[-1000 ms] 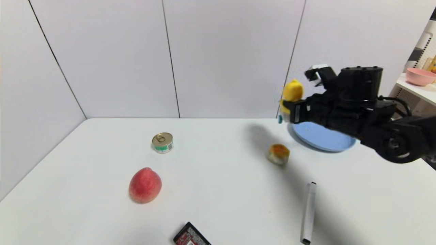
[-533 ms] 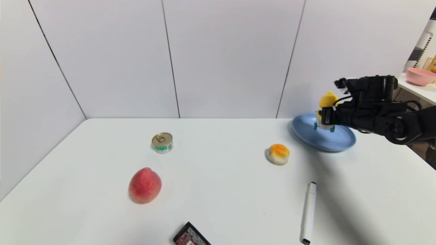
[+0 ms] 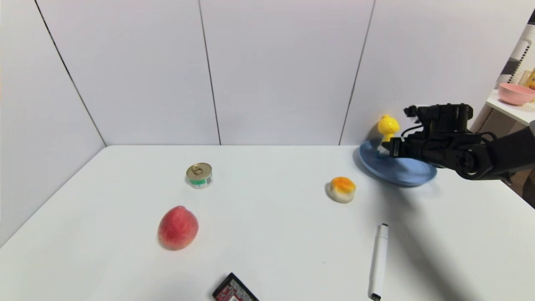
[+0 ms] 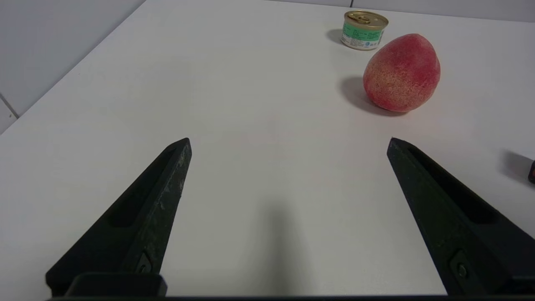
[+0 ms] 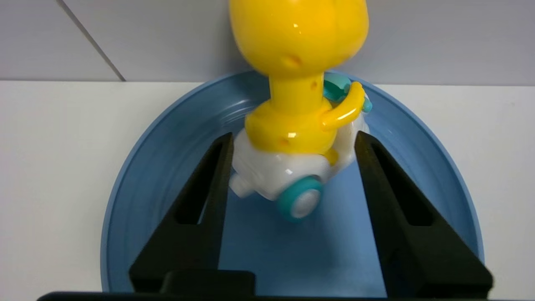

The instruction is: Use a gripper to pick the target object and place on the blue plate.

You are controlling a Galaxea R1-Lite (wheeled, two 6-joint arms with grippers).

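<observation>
The yellow duck on its white car base (image 3: 388, 124) is being let go onto the far left part of the blue plate (image 3: 401, 172), at the table's far right. My right gripper (image 3: 386, 147) reaches in from the right and is opening around the duck (image 5: 292, 125) by its white base. Both fingers (image 5: 209, 184) are letting go of the base's sides, and one teal wheel shows against the blue plate (image 5: 142, 188). My left gripper (image 4: 288, 140) is open over bare table near the front left, holding nothing; it is out of the head view.
An orange-topped bun (image 3: 342, 189) lies in front of the plate. A peach (image 3: 177, 228) and a small tin can (image 3: 199, 175) sit mid-left. A white marker (image 3: 378, 261) and a black-red box (image 3: 234, 289) lie near the front edge. A pink bowl (image 3: 516, 93) rests on a shelf.
My right gripper has carried the duck rightward and down, from high beside the plate's left rim onto the plate. The left gripper shows no change.
</observation>
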